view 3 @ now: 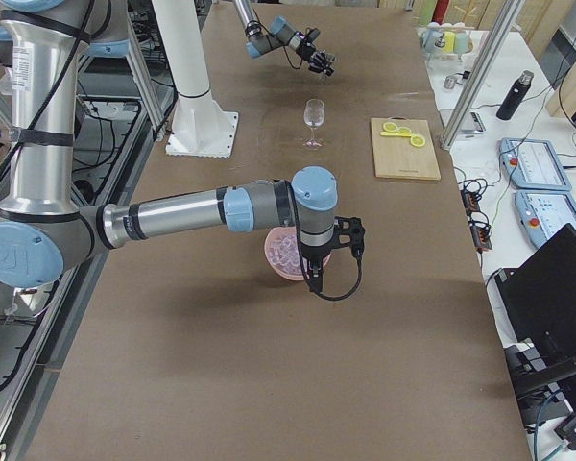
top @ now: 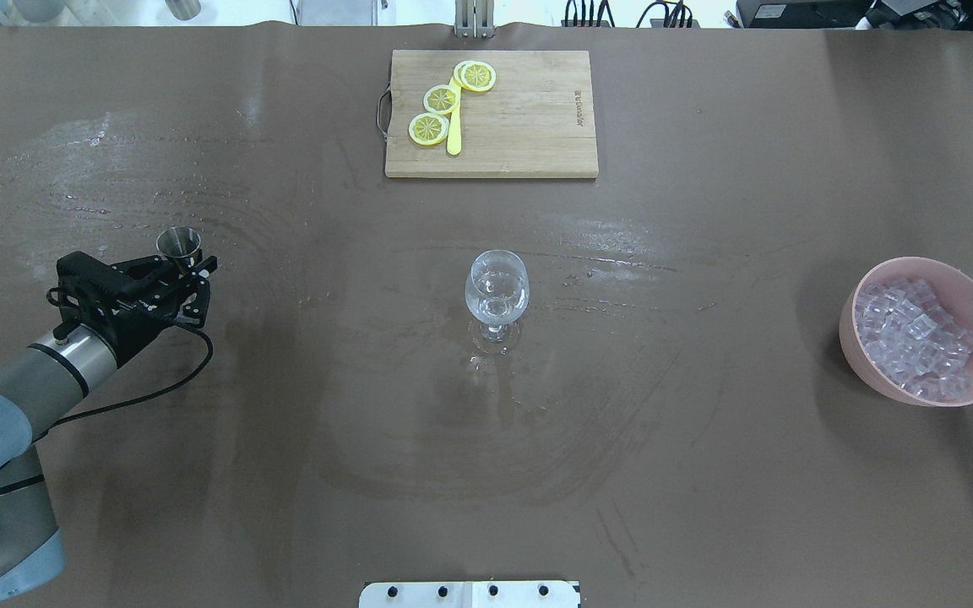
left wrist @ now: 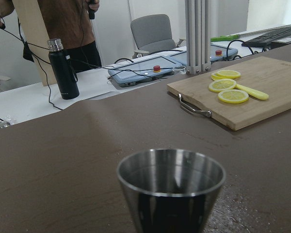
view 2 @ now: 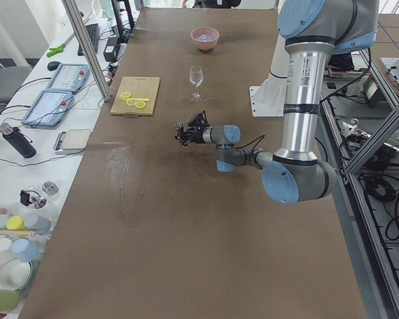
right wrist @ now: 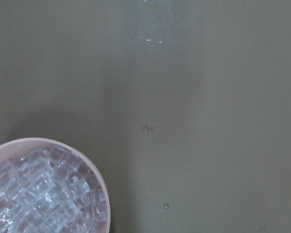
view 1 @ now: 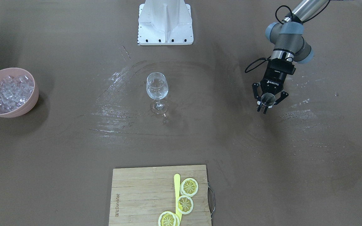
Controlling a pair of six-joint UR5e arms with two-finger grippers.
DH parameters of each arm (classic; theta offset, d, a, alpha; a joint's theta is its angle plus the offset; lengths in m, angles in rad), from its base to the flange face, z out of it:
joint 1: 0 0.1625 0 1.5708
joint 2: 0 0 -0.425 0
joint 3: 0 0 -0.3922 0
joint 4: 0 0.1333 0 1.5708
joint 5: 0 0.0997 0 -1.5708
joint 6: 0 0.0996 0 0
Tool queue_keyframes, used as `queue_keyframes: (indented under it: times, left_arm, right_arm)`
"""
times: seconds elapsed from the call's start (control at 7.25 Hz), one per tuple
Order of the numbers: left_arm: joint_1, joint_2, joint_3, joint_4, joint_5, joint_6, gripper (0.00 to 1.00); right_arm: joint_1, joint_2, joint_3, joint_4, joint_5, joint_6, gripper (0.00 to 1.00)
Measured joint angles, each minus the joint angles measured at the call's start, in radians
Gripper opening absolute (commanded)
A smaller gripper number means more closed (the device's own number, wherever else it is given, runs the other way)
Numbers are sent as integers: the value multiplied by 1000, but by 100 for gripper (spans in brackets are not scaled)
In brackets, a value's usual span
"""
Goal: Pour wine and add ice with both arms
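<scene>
My left gripper is shut on a small steel cup and holds it low over the table, well to the side of the wine glass. The cup fills the bottom of the left wrist view and looks dark inside. The clear wine glass stands upright mid-table. The ice is piled in a pink bowl at the far right. My right gripper shows only in the exterior right view, hanging over the bowl; it is open. The ice also shows in the right wrist view.
A wooden cutting board with three lemon slices and a yellow stick lies at the far table edge. The white ribbed stand is at the robot's side. Wet streaks mark the brown table.
</scene>
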Motion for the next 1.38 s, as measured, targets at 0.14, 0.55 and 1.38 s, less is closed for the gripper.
queue_keyframes:
  times: [0.14,0.55,1.38]
  left_arm:
    - [1,7,2,-16,-9,0,0]
    - [2,11,8,-24,-20,2,4]
    - [2,11,29,-25,-69,12,24]
  right_arm:
    - [0,0,0,0,0,0,100]
    - [0,0,-1,0,0,0,100]
    - [0,0,-1,0,0,-1,100]
